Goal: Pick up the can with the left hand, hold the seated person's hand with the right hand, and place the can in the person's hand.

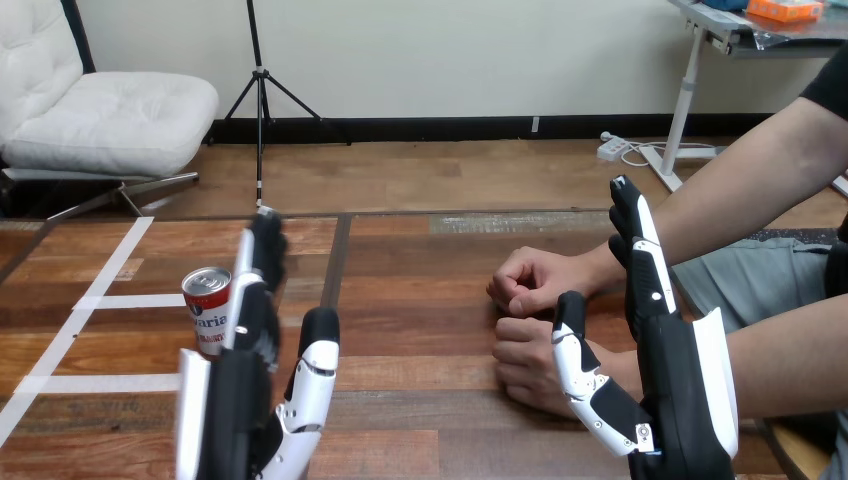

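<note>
Standing nr left hand (238, 395), red-label can (206, 312)

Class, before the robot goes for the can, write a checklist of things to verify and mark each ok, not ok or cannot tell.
1. The can stands upright on the table: ok.
2. The left robot hand is open beside the can, not around it: ok.
3. The right robot hand is open: ok.
4. The person's farther hand and nearer hand are open to receive: not ok, both are curled.
5. The right robot hand touches the nearer hand: cannot tell.
</note>
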Controlling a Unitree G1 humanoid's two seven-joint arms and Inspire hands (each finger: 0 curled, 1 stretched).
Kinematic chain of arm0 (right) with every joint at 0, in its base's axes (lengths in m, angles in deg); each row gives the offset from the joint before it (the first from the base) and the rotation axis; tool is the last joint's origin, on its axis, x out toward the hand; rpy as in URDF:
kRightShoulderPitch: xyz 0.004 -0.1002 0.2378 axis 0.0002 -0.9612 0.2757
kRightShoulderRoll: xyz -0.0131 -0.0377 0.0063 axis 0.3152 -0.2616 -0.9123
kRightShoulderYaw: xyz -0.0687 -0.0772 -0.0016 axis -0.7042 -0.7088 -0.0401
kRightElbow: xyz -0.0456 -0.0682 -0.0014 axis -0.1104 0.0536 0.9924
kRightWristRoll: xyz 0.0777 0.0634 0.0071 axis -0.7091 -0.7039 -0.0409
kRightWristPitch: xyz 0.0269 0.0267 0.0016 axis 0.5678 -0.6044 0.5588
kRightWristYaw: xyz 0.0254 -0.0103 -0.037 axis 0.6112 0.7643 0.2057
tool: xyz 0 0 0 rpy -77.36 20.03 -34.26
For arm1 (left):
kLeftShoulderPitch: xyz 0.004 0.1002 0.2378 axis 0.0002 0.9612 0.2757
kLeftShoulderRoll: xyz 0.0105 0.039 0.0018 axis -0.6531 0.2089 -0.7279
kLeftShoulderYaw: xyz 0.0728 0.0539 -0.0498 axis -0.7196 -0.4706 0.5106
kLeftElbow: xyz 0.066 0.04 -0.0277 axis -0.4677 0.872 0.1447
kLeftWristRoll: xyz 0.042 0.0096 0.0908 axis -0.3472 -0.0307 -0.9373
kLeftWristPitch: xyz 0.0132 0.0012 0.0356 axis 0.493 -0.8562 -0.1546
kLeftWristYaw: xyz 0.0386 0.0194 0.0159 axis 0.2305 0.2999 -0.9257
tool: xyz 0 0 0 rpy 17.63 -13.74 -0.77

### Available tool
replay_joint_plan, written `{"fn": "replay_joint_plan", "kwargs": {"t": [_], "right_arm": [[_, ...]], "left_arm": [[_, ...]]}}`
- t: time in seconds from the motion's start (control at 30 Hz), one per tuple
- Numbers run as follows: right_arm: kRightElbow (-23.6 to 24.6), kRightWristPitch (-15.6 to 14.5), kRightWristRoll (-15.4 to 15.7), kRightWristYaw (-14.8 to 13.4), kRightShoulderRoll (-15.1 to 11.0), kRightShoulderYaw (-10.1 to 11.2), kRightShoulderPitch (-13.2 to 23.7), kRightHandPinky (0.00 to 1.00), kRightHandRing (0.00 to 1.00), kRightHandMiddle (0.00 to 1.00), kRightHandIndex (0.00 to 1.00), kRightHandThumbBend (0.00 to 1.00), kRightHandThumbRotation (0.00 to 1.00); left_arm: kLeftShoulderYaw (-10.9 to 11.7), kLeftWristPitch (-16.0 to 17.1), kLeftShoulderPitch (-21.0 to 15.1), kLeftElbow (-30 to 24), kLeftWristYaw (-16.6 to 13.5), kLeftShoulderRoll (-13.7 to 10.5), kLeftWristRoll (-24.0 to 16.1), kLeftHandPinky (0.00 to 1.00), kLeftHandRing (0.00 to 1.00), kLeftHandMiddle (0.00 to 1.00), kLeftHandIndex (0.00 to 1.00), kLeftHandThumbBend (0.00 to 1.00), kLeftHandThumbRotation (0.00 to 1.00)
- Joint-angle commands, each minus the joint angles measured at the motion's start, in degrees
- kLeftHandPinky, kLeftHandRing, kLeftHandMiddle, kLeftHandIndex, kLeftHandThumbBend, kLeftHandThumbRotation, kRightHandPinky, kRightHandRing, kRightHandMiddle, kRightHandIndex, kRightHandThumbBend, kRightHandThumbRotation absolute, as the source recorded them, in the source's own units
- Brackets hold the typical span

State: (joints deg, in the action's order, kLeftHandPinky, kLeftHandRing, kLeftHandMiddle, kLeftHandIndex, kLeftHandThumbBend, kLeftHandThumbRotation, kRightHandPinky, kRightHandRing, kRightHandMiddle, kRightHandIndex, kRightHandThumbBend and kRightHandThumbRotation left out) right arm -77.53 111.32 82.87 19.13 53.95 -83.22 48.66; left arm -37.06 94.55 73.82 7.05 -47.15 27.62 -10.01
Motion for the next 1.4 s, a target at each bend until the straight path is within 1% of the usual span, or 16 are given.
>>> {"fn": "replay_joint_plan", "kwargs": {"t": [0.0, 0.17, 0.33, 0.53, 0.67, 0.77, 0.87, 0.93, 1.07, 1.1, 1.27, 1.37], "right_arm": [[0.80, -0.33, -0.53, 0.25, 1.90, 0.13, 3.10, 1.00, 1.00, 1.00, 0.99, 0.00, 0.00], [0.96, -0.63, -0.49, 0.32, 1.90, 0.14, 3.02, 1.00, 1.00, 1.00, 0.99, 0.00, 0.00], [0.80, -0.48, -0.29, 0.24, 1.83, 0.26, 3.18, 1.00, 1.00, 1.00, 0.99, 0.00, 0.00], [0.65, -0.46, -0.05, 0.18, 1.74, 0.34, 3.38, 1.00, 1.00, 1.00, 0.99, 0.00, 0.00], [0.69, -0.58, -0.08, 0.22, 1.75, 0.35, 3.38, 1.00, 1.00, 1.00, 0.99, 0.00, 0.00], [0.56, -0.44, -0.35, 0.33, 1.69, 0.33, 3.46, 1.00, 1.00, 1.00, 0.99, 0.00, 0.00], [0.36, -0.23, -0.70, 0.49, 1.58, 0.32, 3.55, 1.00, 1.00, 1.00, 0.99, 0.00, 0.00], [0.25, -0.14, -0.77, 0.51, 1.54, 0.36, 3.57, 1.00, 1.00, 1.00, 0.99, 0.00, 0.00], [0.21, -0.11, -0.98, 0.56, 1.63, 0.32, 3.54, 1.00, 1.00, 1.00, 0.99, 0.00, 0.00], [0.22, -0.15, -0.91, 0.55, 1.63, 0.34, 3.53, 1.00, 1.00, 1.00, 0.99, 0.00, 0.00], [0.42, -0.37, -0.50, 0.42, 1.75, 0.35, 3.45, 1.00, 1.00, 1.00, 0.99, 0.00, 0.00], [0.46, -0.43, -0.09, 0.24, 1.82, 0.38, 3.44, 1.00, 1.00, 1.00, 0.99, 0.00, 0.00]], "left_arm": [[1.31, 0.64, -2.50, -2.51, -1.02, 5.39, -1.25, 0.98, 0.99, 0.99, 0.99, 0.38, 0.29], [1.81, -0.21, -2.50, -3.25, -1.82, 5.28, -2.02, 1.00, 1.00, 1.00, 0.99, 0.40, 0.27], [2.57, -0.25, -2.85, -3.20, -2.99, 5.21, -3.43, 1.00, 1.00, 1.00, 0.99, 0.40, 0.22], [3.89, -1.00, -3.17, -3.28, -5.24, 5.73, -5.86, 1.00, 1.00, 0.99, 0.98, 0.40, 0.17], [5.08, -2.64, -3.23, -3.74, -7.19, 6.04, -8.19, 1.00, 0.99, 0.99, 0.97, 0.41, 0.16], [5.67, -3.60, -3.53, -3.87, -8.35, 5.88, -9.06, 1.00, 0.99, 0.99, 0.97, 0.43, 0.16], [6.33, -3.76, -4.42, -3.40, -9.48, 5.51, -9.38, 1.00, 1.00, 0.99, 0.98, 0.44, 0.16], [6.69, -3.75, -5.02, -3.04, -10.16, 5.34, -9.48, 1.00, 1.00, 1.00, 0.98, 0.45, 0.15], [7.79, -5.26, -5.99, -2.72, -10.98, 4.94, -9.29, 1.00, 1.00, 1.00, 0.98, 0.47, 0.12], [7.99, -5.45, -6.22, -2.56, -11.12, 4.79, -9.19, 1.00, 1.00, 1.00, 0.98, 0.48, 0.10], [9.40, -5.96, -7.90, -0.89, -11.77, 4.28, -8.28, 1.00, 1.00, 1.00, 0.98, 0.50, 0.04], [10.36, -6.52, -8.80, -0.04, -12.53, 4.06, -8.73, 1.00, 1.00, 1.00, 0.98, 0.51, 0.02]]}}
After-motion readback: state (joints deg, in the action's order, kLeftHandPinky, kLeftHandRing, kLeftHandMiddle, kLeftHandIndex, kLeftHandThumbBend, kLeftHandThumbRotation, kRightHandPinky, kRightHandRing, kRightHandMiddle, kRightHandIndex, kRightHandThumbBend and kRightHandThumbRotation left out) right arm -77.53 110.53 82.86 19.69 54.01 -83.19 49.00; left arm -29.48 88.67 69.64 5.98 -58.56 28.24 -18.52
